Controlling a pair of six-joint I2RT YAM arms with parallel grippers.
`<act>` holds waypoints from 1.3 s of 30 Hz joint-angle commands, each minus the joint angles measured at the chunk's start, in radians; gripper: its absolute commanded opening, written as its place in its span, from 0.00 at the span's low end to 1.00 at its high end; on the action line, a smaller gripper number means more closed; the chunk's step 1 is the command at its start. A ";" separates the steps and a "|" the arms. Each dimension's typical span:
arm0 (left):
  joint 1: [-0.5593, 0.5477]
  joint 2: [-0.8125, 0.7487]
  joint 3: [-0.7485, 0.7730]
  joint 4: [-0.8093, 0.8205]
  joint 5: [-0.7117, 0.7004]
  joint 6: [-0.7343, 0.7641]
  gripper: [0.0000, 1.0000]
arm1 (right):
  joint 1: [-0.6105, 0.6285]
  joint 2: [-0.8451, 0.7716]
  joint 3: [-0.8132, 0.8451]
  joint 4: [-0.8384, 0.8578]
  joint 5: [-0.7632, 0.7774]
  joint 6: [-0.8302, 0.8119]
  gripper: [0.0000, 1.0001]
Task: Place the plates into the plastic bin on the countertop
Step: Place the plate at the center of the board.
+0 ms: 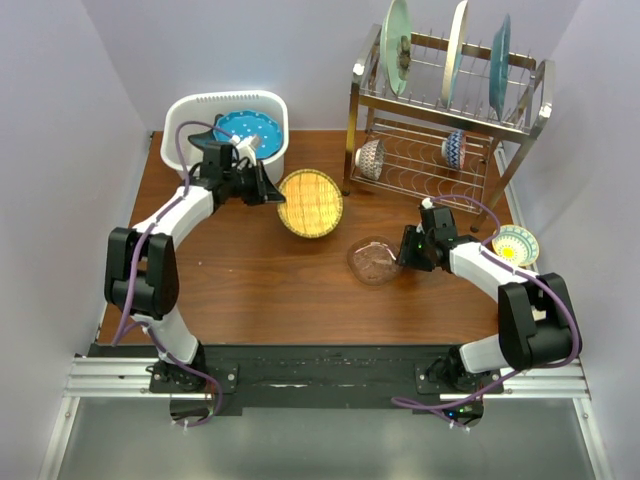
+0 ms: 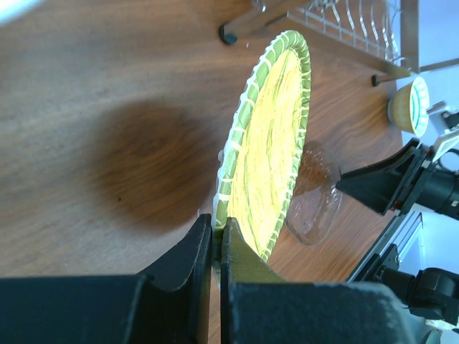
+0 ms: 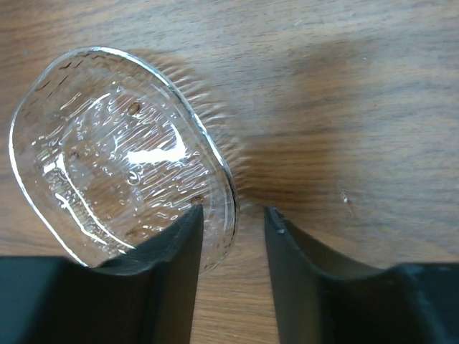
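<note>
My left gripper [image 1: 268,189] [image 2: 217,228] is shut on the rim of a yellow plate with a green rim [image 1: 310,203] [image 2: 269,143], held tilted on edge above the countertop [image 1: 250,285], right of the white plastic bin [image 1: 181,118]. A blue dotted plate [image 1: 247,128] lies inside the bin. A clear glass plate [image 1: 373,260] [image 3: 115,158] lies flat on the wood. My right gripper [image 1: 398,258] [image 3: 233,215] is open, with the glass plate's rim between its jaws; one finger is over the plate, the other over bare wood.
A steel wire dish rack [image 1: 525,122] stands at the back right with three plates upright on top [image 1: 396,45] and two small bowls [image 1: 371,158] below. A small patterned bowl [image 1: 515,245] [image 2: 410,106] sits on the wood beside my right arm.
</note>
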 commanded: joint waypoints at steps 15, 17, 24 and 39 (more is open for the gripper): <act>0.101 -0.036 0.228 -0.064 0.086 0.017 0.00 | -0.002 -0.019 0.005 0.024 -0.023 -0.004 0.78; 0.109 -0.025 0.268 -0.075 0.084 0.016 0.00 | -0.002 -0.021 0.004 0.025 -0.027 -0.006 0.81; 0.133 0.010 0.346 -0.070 0.090 -0.021 0.00 | -0.002 -0.064 -0.010 0.033 -0.027 -0.007 0.93; 0.176 0.073 0.421 0.057 0.139 -0.180 0.00 | -0.002 -0.099 -0.022 0.041 -0.030 -0.015 0.99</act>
